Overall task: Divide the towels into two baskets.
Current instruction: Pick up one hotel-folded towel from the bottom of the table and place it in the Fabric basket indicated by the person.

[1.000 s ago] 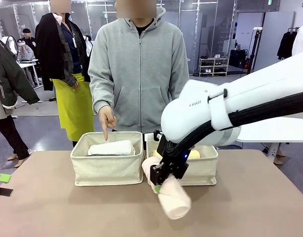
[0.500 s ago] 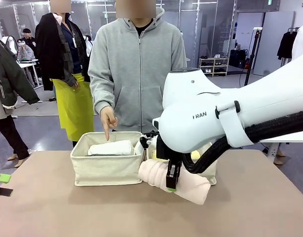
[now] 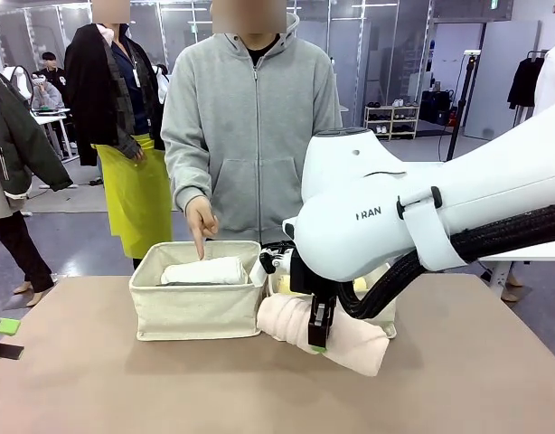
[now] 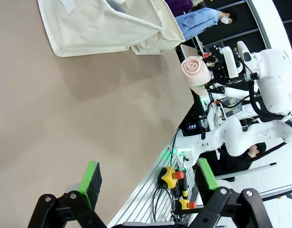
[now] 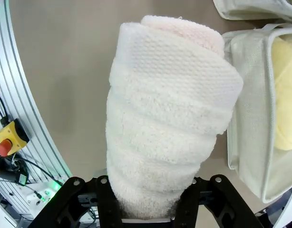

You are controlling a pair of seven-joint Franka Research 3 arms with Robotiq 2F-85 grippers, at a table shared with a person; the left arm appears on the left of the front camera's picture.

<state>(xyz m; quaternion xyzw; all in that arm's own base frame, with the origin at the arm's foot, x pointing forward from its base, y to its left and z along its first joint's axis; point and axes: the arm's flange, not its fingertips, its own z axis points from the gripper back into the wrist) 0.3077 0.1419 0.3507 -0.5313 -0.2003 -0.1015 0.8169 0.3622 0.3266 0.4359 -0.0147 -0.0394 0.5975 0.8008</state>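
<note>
My right gripper [image 3: 319, 331] is shut on the pale peach towel [image 3: 350, 342], holding the roll crosswise well above the table in front of the right basket [image 3: 384, 312]. In the right wrist view the peach towel [image 5: 170, 118] rises from my right gripper [image 5: 150, 202], beside the right basket [image 5: 246, 118] with the yellow towel [image 5: 286, 95] in it. The left basket [image 3: 194, 309] holds the white towel [image 3: 205, 270], and the person's hand [image 3: 201, 221] points down into it. My left gripper [image 4: 148, 176] stands open over bare table, far from the basket [image 4: 103, 28].
My left gripper's green-and-black fingers show above the table's left edge. An aluminium rail with a yellow emergency-stop button [image 5: 10, 137] runs along the robot's side of the table. Other people stand behind the person.
My right arm has swung and turned its wrist, so the peach towel went from pointing toward the camera to lying crosswise, nearer the baskets. The person's pointing hand stayed put.
</note>
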